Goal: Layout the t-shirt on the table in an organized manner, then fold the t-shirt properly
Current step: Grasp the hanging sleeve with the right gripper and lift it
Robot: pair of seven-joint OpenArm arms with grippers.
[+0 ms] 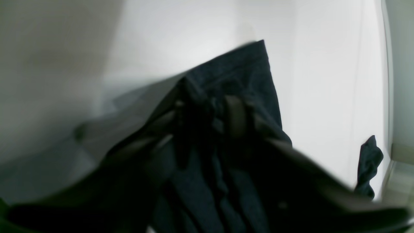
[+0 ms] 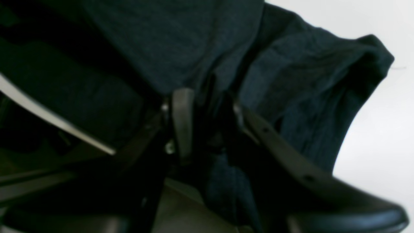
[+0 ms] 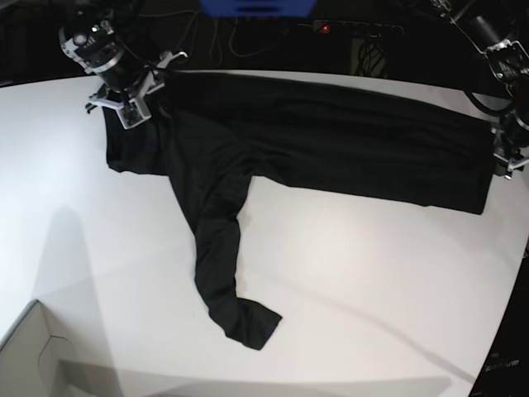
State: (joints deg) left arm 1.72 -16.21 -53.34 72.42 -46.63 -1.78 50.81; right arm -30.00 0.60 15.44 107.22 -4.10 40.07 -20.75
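Left wrist view: the left pincer sits low over the shirt, blurred. Dark fabric bunches between and around its fingers; whether they grip the cloth or stand loose around it cannot be told. A corner of the shirt points away over the white tabletop. A separate dark tip of cloth shows near the tabletop's right edge.

Right wrist view: the right pincer has cloth gathered between its fingers. Clamped or parted cannot be told. The shirt fills most of the picture, one fold reaching right over the tabletop.

Base view: the shirt lies stretched along the far side of the tabletop, one long sleeve trailing toward the near edge. The right pincer is at its left end, the left pincer at its right end. A cardboard box corner shows at lower left.
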